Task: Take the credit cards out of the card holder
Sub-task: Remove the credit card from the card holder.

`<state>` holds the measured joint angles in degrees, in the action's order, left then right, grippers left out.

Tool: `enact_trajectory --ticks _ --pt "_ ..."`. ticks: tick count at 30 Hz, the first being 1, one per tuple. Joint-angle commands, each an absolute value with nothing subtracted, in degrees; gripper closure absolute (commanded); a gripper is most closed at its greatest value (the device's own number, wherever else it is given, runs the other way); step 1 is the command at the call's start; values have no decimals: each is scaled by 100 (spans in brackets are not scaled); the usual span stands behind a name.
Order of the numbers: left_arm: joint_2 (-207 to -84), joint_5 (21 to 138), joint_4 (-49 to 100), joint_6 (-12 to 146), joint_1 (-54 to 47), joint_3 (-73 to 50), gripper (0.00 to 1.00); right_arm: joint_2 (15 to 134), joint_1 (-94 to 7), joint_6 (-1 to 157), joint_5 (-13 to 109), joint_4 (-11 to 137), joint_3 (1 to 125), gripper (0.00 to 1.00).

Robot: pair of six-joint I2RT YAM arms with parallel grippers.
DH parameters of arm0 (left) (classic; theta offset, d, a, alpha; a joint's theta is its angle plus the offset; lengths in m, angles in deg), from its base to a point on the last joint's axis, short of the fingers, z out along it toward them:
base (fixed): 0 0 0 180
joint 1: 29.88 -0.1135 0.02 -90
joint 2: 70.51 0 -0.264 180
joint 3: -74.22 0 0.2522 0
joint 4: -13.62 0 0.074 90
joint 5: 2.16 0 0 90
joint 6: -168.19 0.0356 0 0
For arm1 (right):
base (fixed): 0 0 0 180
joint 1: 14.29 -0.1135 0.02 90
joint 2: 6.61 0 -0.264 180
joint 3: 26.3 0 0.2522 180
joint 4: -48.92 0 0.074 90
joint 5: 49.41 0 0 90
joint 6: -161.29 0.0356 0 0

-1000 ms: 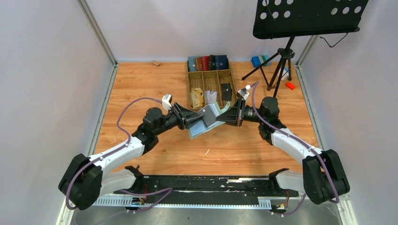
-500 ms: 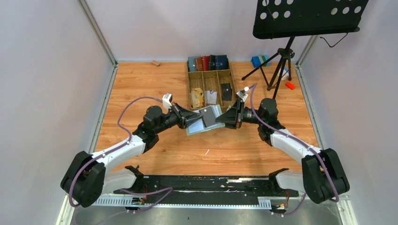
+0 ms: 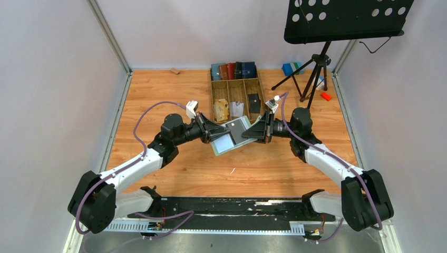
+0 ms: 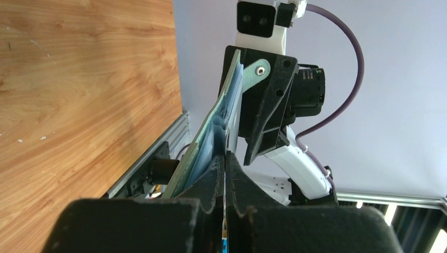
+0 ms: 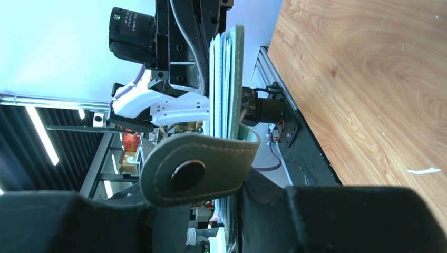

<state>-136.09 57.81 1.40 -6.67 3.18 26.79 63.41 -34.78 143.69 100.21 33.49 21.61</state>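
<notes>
I have the card holder (image 3: 224, 143) lifted off the desk (image 3: 158, 105), near its middle, tilted and held between both arms. My left claw (image 3: 215, 135) comes in from 9 o'clock. On its wrist camera the fingers (image 4: 213, 176) are closed to a sliver on a thin edge, which I take to be the dark credit card (image 3: 239, 127) lying against the holder's face. My right claw (image 3: 257, 132) comes in from 3 o'clock and is closing on the holder's other end, with the snap tab (image 5: 195, 168) flopped over one finger. A wooden tray (image 3: 211, 95) sits at 12 o'clock from the holder.
</notes>
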Motion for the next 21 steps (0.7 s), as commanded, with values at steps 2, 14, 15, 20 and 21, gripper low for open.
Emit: enact_trajectory --ticks 2,14,15,20,21 --pt "-13485 5521 0 -513 289 2504 100 6194 -3488 14268 9925 3289 2306 72" --pt "-13201 5276 511 -296 176 2593 100 5977 -3310 13941 9829 3836 2341 74" --pt "-13197 5252 536 -281 168 2592 100 5981 -3310 13933 9829 3832 2345 82" --pt "-13193 5114 690 -184 163 2554 100 6001 -3301 13941 9858 3854 2358 100" --pt "-13188 5125 762 -142 159 2534 100 5982 -3301 13934 9850 3866 2358 100"
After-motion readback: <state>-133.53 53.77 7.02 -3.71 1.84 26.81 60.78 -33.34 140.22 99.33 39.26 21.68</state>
